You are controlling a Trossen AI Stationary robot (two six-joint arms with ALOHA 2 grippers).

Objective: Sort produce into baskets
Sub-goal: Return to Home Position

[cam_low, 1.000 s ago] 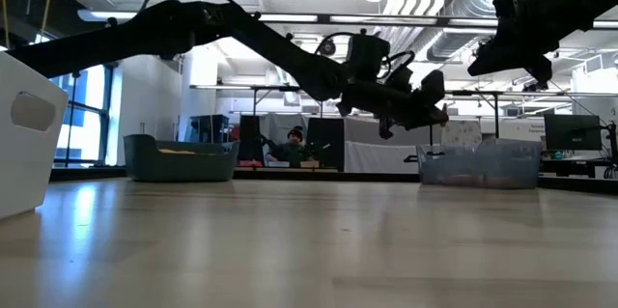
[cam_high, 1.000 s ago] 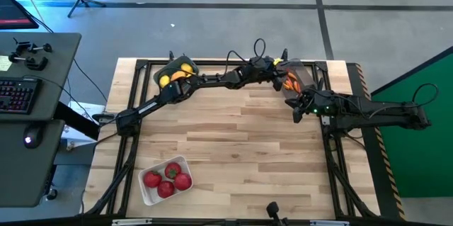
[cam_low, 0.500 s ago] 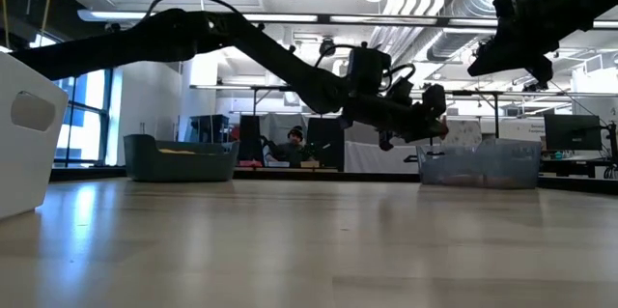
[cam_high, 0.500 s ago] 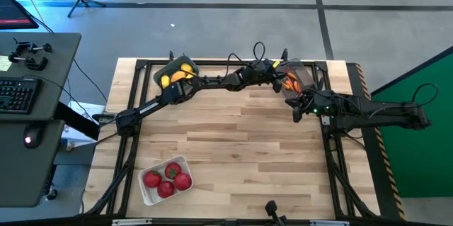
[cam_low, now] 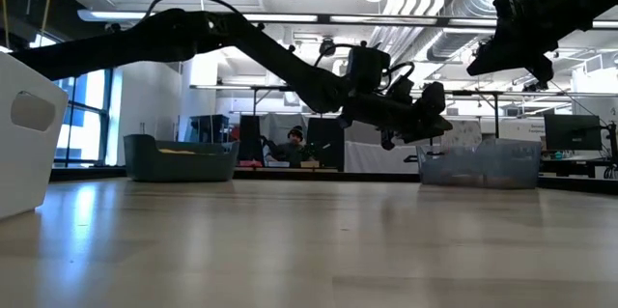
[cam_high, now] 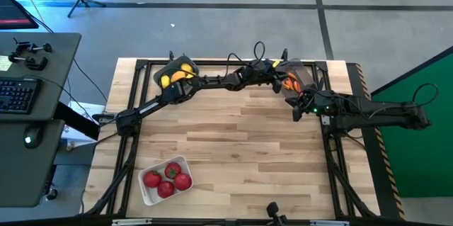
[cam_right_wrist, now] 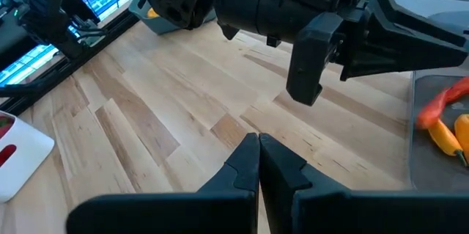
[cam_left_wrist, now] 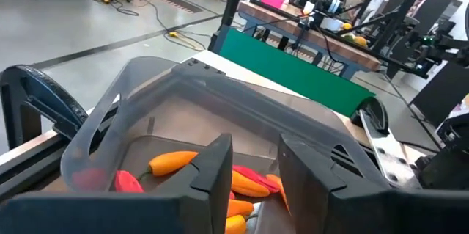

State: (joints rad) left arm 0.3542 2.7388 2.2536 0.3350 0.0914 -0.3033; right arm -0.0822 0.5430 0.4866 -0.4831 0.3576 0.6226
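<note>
Several peppers (cam_left_wrist: 173,162) lie flat, roughly parallel, in the translucent bin (cam_left_wrist: 242,108).

I am looking down on a butcher-block table (cam_high: 233,148), with a black frame (cam_high: 212,61) running along its edges and striped tape (cam_high: 377,162) lining its right edge. Off the left edge a grey desk (cam_high: 53,63) is carrying a keyboard (cam_high: 15,95) and a glowing mouse (cam_high: 28,139) — off the right edge a green panel (cam_high: 417,77) is standing. Beyond the far edge, in the low view, a person (cam_low: 294,144) is showing among workbenches.
</note>
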